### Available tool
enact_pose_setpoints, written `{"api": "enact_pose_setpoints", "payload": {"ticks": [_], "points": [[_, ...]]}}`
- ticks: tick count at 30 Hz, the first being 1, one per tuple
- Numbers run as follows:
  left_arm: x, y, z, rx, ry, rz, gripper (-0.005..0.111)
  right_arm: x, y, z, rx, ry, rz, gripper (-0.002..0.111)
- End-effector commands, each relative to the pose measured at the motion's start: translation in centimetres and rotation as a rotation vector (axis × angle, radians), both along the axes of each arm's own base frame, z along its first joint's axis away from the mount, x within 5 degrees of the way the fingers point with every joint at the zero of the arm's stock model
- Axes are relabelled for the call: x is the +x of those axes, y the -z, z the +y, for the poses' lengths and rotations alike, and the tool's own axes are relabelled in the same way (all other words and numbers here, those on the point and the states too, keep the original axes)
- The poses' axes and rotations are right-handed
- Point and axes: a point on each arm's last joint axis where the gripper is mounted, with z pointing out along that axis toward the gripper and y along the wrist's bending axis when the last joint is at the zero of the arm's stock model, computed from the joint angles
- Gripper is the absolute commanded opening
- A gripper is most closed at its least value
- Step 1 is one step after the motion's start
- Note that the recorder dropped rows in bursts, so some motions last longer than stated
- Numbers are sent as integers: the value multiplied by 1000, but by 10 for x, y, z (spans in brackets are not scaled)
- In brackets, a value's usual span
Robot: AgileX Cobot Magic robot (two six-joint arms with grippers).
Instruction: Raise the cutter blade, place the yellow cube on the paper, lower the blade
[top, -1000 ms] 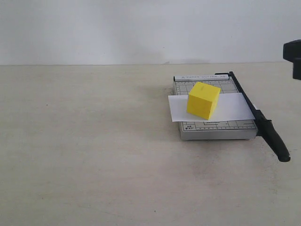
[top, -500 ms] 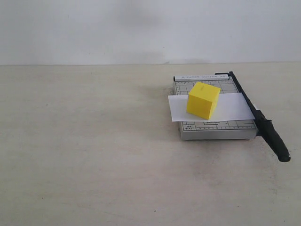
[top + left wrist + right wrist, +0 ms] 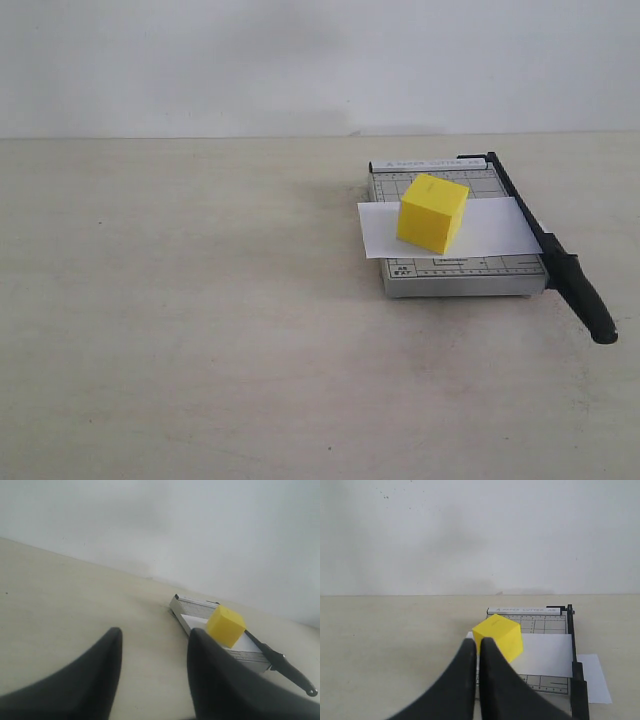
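Nearest the left wrist camera, the left claw (image 3: 155, 632) has its two dark fingers spread with bare table between them, gripping nothing. Nearest the right wrist camera, the right claw (image 3: 479, 641) has its fingers pressed together, also holding nothing.

In the exterior view the pale beige matte table (image 3: 200, 330) fills the foreground. The closest part of the long thin black cutter blade (image 3: 547, 245) is its thick rounded handle, which sticks out past the near right corner of the grey gridded trimmer base (image 3: 460, 278). The blade lies flat along the base's right edge. Its long axis runs from the handle, near and right, back and slightly left to the hinge at the far corner.

The plain white rectangular sheet of paper (image 3: 492, 228) lies across the base, its long axis crosswise to the blade and its left end overhanging the base. The small bright yellow cube (image 3: 433, 213) sits on the paper, with one vertical edge turned towards the camera.

The cube lies straight ahead of the right claw's closed tips and clear of them. It is ahead of the left claw, off to one side and well apart.

A plain white wall (image 3: 300, 60) stands behind.
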Motion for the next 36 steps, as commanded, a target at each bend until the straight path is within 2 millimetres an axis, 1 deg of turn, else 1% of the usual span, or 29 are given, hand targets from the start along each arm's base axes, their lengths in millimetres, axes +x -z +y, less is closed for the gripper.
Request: {"api": "enact_pose_setpoints", "payload": {"ticks": [1,4,6,9,10,12,14,15,17,18,20,21,22,23,26,29,36], "points": [[1,0,2,-11,-41,-4,40,0,1,-1,4,10,-3,3],[1,0,4,-11,-77,-4,40,-2,3,-3,6,38,-19,3],[2,0,5,-11,-104,-4,40,-5,10,-5,0,59,-31,3],[2,1,8,-3,-157,0,40,-12,19,-11,-79,122,-91,3],[3,2,10,16,-182,7,40,-14,22,-13,-75,136,-101,3],[3,6,14,101,-241,34,40,-18,27,-15,-76,157,-108,3],[2,13,20,221,-300,87,39,-21,33,-17,-81,179,-84,3],[1,17,23,269,-329,123,39,-21,37,-18,-49,198,-58,3],[1,19,26,338,-353,149,38,-19,47,-22,-39,243,-10,3],[1,19,27,351,-357,145,35,-18,51,-24,-54,259,1,3],[1,19,27,378,-350,136,22,-17,60,-25,-45,273,18,3],[1,19,26,395,-343,128,11,-17,58,-25,-42,276,5,3],[1,18,26,414,-332,120,5,-17,58,-26,-41,277,-1,3],[1,18,25,418,-320,114,5,-17,60,-25,-61,271,23,3],[1,19,23,464,-291,105,5,-17,60,-26,-103,275,16,3],[0,20,23,548,-270,101,5,-17,60,-27,-133,281,1,3],[0,20,23,550,-268,101,5,-17,59,-27,-128,286,-3,3]]}}
